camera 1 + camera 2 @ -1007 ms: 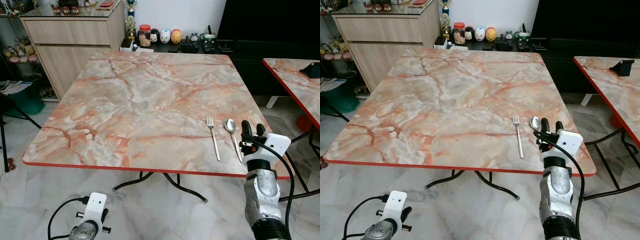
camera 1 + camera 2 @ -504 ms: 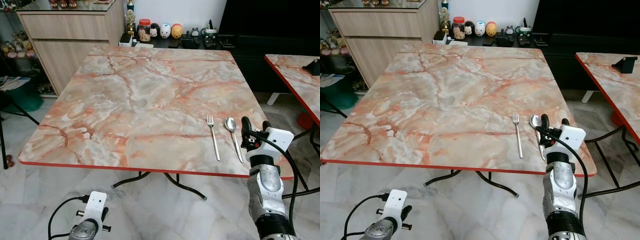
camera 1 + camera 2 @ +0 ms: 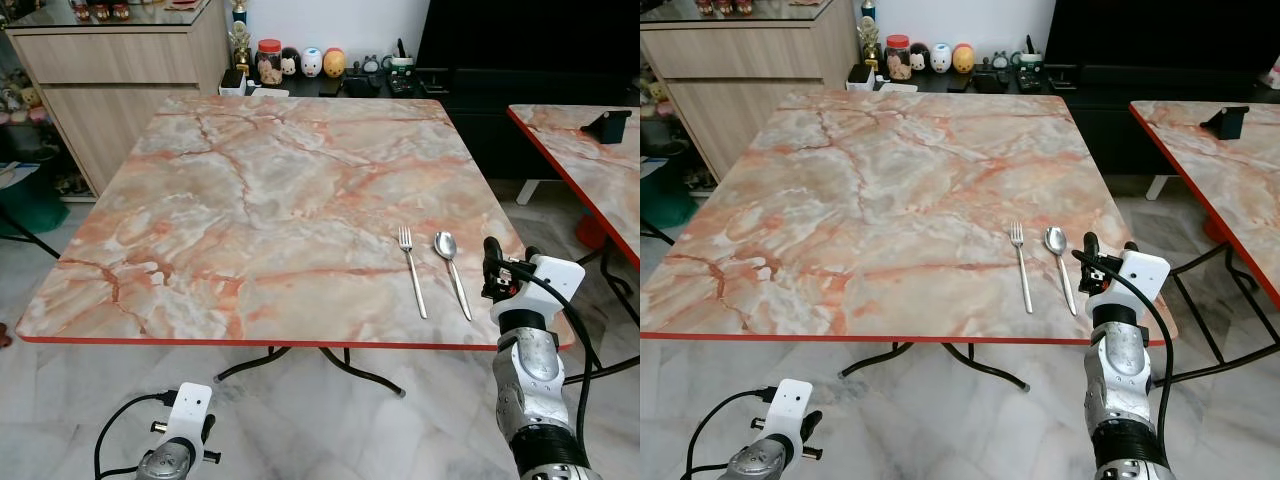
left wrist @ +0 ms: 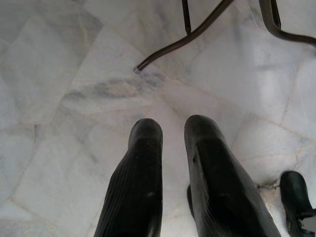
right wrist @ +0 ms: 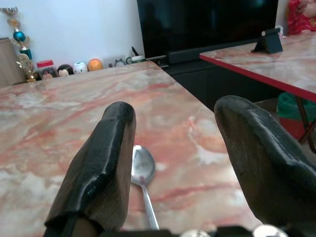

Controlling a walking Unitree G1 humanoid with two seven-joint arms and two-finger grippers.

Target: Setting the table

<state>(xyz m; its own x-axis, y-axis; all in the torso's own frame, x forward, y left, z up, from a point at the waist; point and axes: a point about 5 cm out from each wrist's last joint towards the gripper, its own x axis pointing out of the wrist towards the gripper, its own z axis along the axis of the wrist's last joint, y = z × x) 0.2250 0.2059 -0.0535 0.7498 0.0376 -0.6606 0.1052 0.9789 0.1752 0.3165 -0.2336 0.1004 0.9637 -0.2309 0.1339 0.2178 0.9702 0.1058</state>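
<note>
Left eye view first: the marble table (image 3: pixel 250 190) spreads across the middle of the frame, and near its lower right corner a fork (image 3: pixel 412 271) and a spoon (image 3: pixel 452 272) lie side by side, handles toward the red front edge, the spoon on the right. Right gripper (image 3: pixel 505 262) now — it hovers at the lower right of the frame, just beside the spoon and right at the table's edge, fingers spread wide with nothing between them. From the right wrist view you look straight down those two black fingers (image 5: pixel 101 170) at the spoon's bowl (image 5: pixel 142 164) resting on the marble, and the second table (image 5: pixel 247 57) sits off in the upper right.

Left gripper (image 4: pixel 173 138) hangs low over the pale floor tiles, lower left in the head view, fingers a narrow gap apart and holding nothing.

So the cutlery looks placed, and the worry is the exit. That right gripper is close to the spoon handle, and the cable looping off its wrist is close too. A sideways swing could catch the handle and skid the spoon into the fork or off the near edge. A straight pull back toward the robot's body seems the safer line. No plate on the table yet, so the setting looks unfinished.
</note>
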